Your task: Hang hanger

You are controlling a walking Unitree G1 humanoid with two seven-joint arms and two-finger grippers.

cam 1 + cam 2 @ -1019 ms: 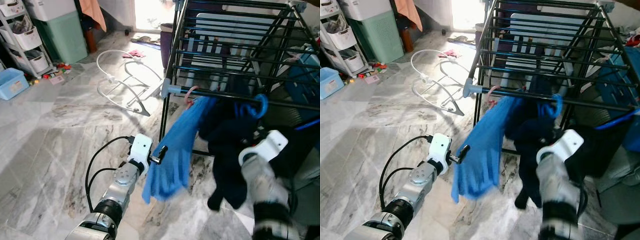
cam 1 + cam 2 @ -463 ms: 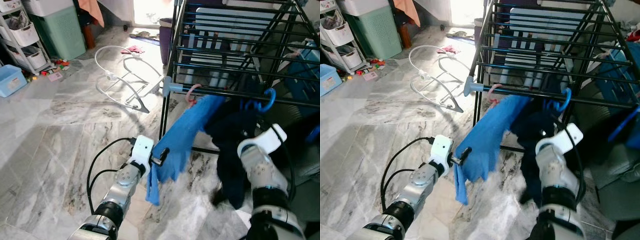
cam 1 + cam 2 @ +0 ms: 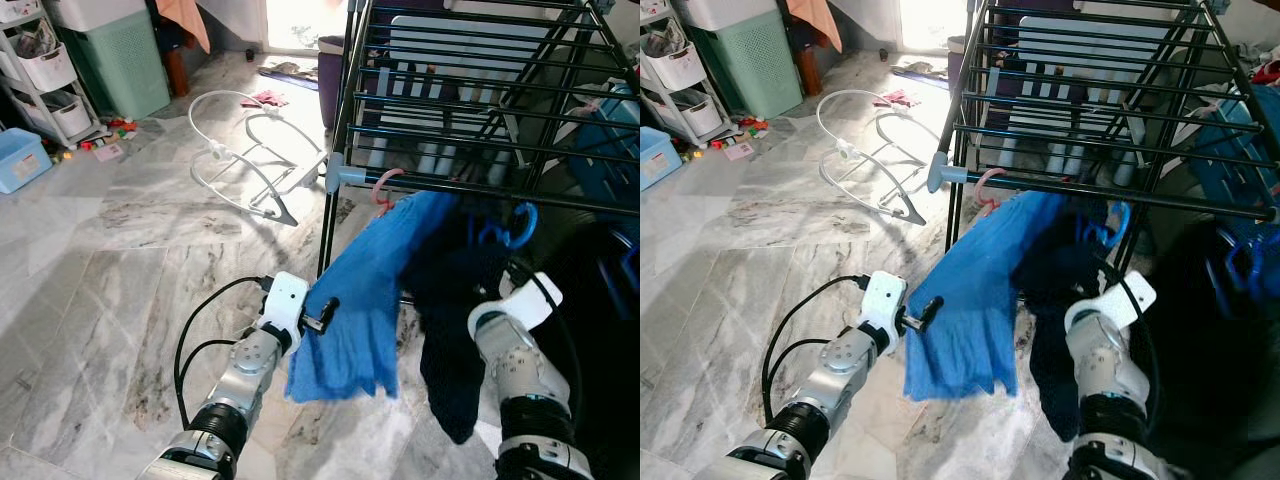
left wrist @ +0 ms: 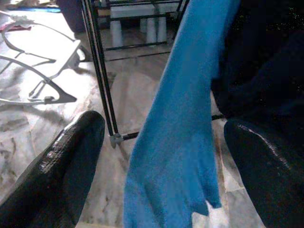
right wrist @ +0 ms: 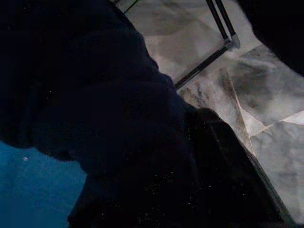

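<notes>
Blue hanger (image 3: 520, 226) — hooked on rack (image 3: 460, 120).

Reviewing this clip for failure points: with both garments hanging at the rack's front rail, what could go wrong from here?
The left gripper is open with the blue garment between its fingers; closing and pulling could drag the pink hanger hook off the rail. The right gripper is buried behind the dark garment, so snagging it seems possible.
</notes>
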